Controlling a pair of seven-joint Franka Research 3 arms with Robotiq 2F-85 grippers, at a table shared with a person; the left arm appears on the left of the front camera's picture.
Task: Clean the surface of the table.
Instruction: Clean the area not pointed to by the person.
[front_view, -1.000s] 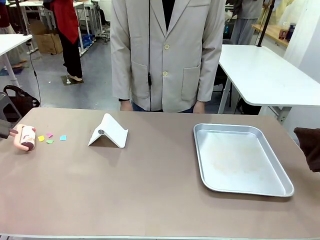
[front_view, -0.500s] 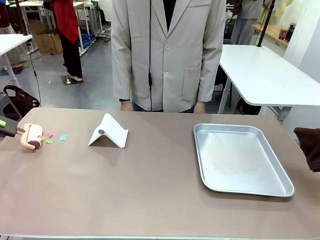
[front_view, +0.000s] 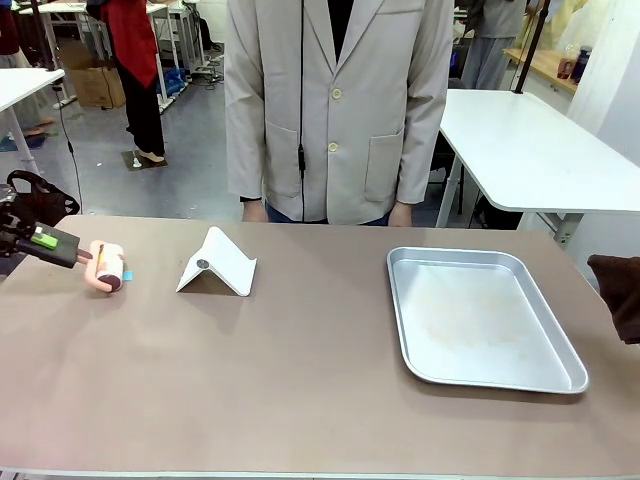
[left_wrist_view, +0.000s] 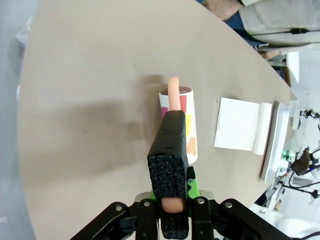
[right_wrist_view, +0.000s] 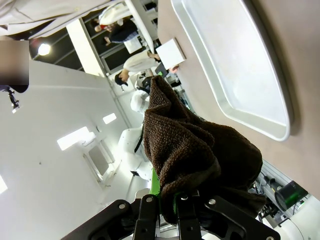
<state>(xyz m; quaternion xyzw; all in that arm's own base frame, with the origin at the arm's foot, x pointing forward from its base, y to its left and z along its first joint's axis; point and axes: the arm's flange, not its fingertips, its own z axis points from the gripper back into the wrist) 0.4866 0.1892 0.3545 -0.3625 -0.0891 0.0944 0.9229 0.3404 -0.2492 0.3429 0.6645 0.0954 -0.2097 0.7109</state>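
Where your left gripper (front_view: 68, 251) enters at far left, it is clamped tight on the handle of a pink lint roller (front_view: 107, 268) at the left end of the brown table (front_view: 300, 380) spanning the foreground. Next: white folded stand (front_view: 217, 263), metal tray (front_view: 497, 385); your right gripper (right_wrist_view: 172, 202) pinches a brown cloth (right_wrist_view: 190, 145)

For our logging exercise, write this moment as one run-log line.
left gripper: shut on lint roller, roller on table by blue scrap | right gripper: shut on brown cloth
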